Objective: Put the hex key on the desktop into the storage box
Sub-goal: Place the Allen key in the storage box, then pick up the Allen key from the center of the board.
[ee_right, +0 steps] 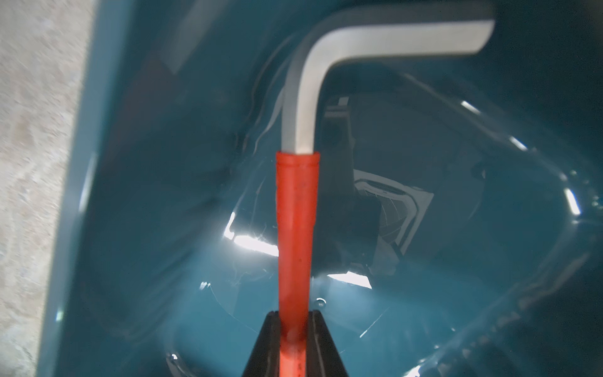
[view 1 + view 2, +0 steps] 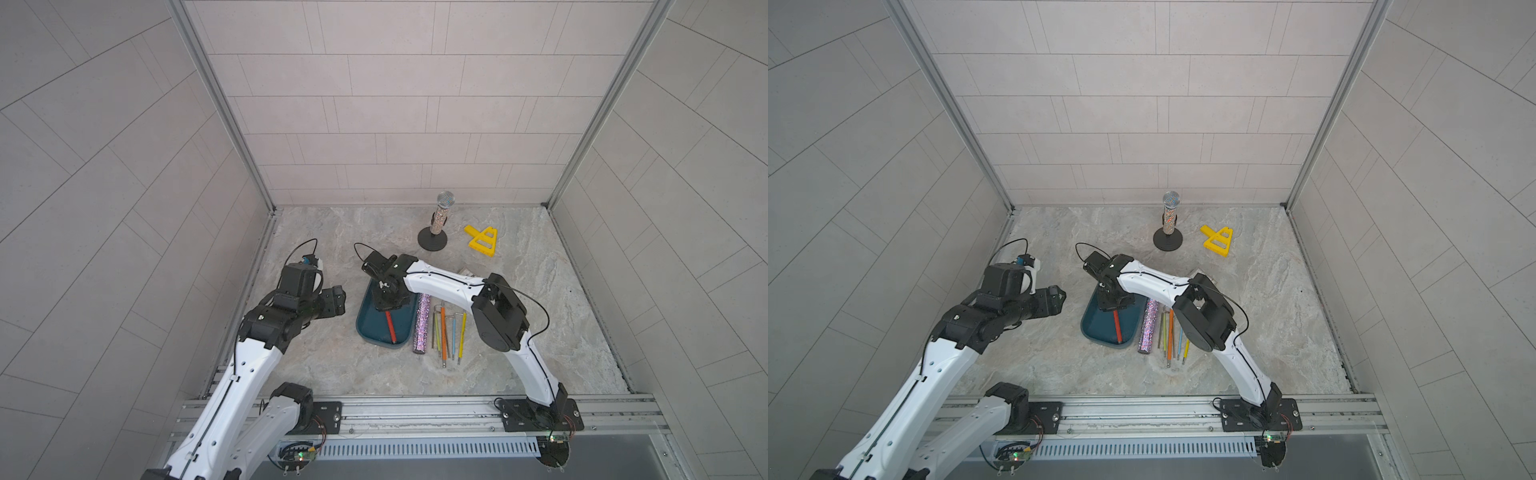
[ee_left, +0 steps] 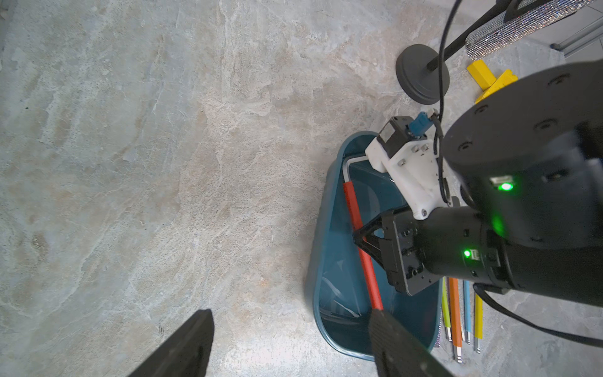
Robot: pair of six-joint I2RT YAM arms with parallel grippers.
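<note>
step: placing | right tool (image 1: pixel 294 346) pinches red hex key (image 1: pixel 295 228) low inside storage box (image 2: pixel 365 328) | left tool (image 3: pixel 287 342) spread, beside box | next, we judge: release, lift clear

Red-sleeved hex key (image 1: pixel 295 235) inside teal storage box (image 1: pixel 137 196).

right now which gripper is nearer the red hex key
Right. The right gripper is shut on the red hex key inside the storage box; the left gripper sits off beside the box.
</note>
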